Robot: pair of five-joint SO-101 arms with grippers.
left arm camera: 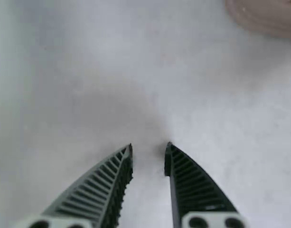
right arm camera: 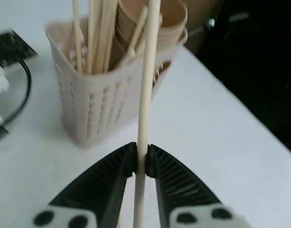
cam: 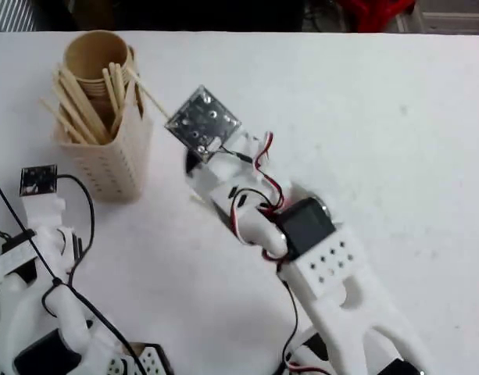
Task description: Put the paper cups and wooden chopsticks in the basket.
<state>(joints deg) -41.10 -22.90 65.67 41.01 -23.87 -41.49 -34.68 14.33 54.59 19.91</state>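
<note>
- The left gripper (left arm camera: 148, 154) hangs low over the bare white table (left arm camera: 64, 71). Its jaws are parted by a narrow gap with nothing between them, and it looks parked out of the way while the other arm works.
- The right gripper (right arm camera: 141, 164) has its jaws clamped on a single wooden chopstick (right arm camera: 144, 95). The grip is partway along the stick, so a short end trails behind the jaws and the long end runs ahead. That hold seems chosen so the free end can be steered in first.
- The held stick slants up and away from the jaws toward the basket (right arm camera: 102, 109). In the high view its far tip lies at the rim, though whether it touches the rim cannot be told.
- The basket stands upright just beyond the right jaws, toward the table's far left corner.
- A stack of paper cups (cam: 94, 55) sits in the back of the basket, and a bundle of chopsticks (cam: 79, 105) leans against its front wall.
- With the cups and most sticks already inside, this stick looks like the last but one to go. The likely need is to tip it over the rim before the jaws let go.
</note>
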